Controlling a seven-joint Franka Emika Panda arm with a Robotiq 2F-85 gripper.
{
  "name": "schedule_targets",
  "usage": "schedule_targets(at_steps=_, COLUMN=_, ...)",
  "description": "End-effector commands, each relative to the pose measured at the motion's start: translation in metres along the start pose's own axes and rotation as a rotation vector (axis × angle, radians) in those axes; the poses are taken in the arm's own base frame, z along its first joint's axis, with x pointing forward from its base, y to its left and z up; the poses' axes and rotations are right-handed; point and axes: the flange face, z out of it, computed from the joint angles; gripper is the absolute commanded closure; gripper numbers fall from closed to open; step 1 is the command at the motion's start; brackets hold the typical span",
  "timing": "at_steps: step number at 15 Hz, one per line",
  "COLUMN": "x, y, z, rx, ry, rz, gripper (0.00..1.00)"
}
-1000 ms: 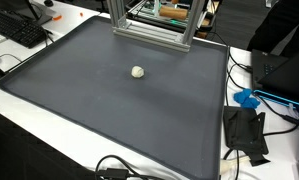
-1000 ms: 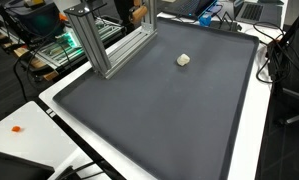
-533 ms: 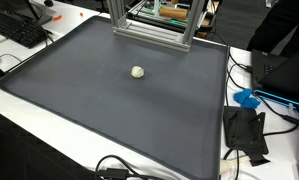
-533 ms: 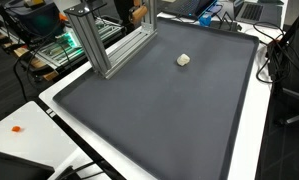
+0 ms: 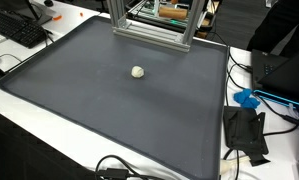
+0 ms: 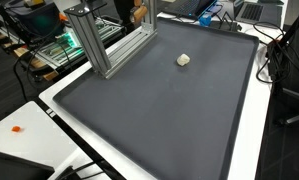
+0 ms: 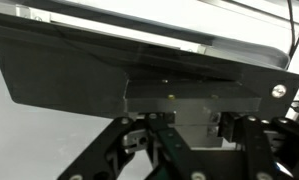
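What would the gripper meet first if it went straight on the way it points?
Probably the dark panel that fills the wrist view right beyond the gripper. Neither exterior view shows the gripper.

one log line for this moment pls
gripper: partly open, grey block of the dark panel between its fingers | small white object: lying alone on grey mat | arm: outside both exterior views
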Motion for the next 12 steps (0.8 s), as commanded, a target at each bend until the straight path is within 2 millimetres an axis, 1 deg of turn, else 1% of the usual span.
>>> schedule_targets(at_steps=1, x=-0.007, y=0.008, z=0.009, rx=-0.024, ry=-0.027, rz=0.017, gripper=0.76)
schedule_targets(at_steps=7, x=-0.006, y=0.009, z=0.009, rx=-0.005, ry=-0.031, rz=0.029, gripper=0.76)
schedule_targets(at_steps=12, x=-0.002, y=0.014, z=-0.002, rx=0.011, ry=-0.024, rz=0.034, gripper=0.76)
